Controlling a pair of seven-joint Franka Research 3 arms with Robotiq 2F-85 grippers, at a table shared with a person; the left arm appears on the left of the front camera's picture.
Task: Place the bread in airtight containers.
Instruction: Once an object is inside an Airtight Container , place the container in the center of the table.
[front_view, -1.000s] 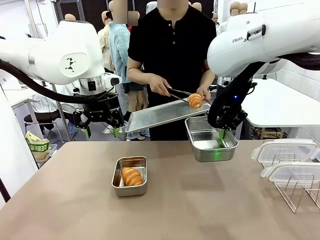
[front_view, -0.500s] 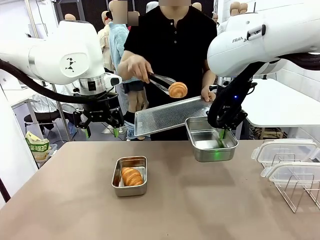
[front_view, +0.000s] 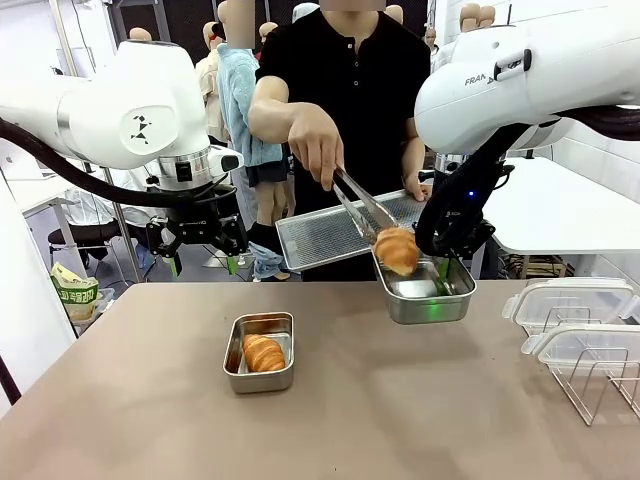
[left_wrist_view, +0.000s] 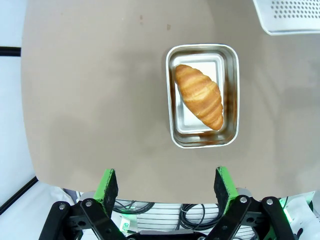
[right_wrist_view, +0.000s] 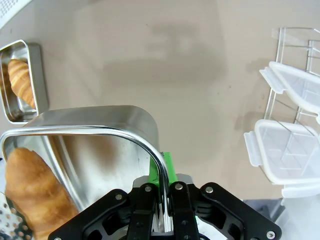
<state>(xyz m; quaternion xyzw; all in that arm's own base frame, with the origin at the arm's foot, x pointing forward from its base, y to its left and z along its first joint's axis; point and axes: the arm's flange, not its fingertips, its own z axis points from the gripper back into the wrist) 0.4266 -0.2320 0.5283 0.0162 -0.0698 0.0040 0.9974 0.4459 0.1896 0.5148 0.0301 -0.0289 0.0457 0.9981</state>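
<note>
Up close, right fingers (right_wrist_view: 168, 167) tight on container rim (right_wrist_view: 100, 131), croissant (right_wrist_view: 30, 185) seemingly inside; left fingers (left_wrist_view: 107, 185) apart

1. Bright, even overhead light; all views are well exposed.
2. Soft, faint shadows lie on the worktop (front_view: 400, 420) beside the tub (front_view: 258, 381).
3. The lifted tub (front_view: 405, 306) shows glare on its rim and a green glint on its front wall.
4. Wrist views bend at the edges; the near croissant (right_wrist_view: 30, 190) looks soft.
</note>
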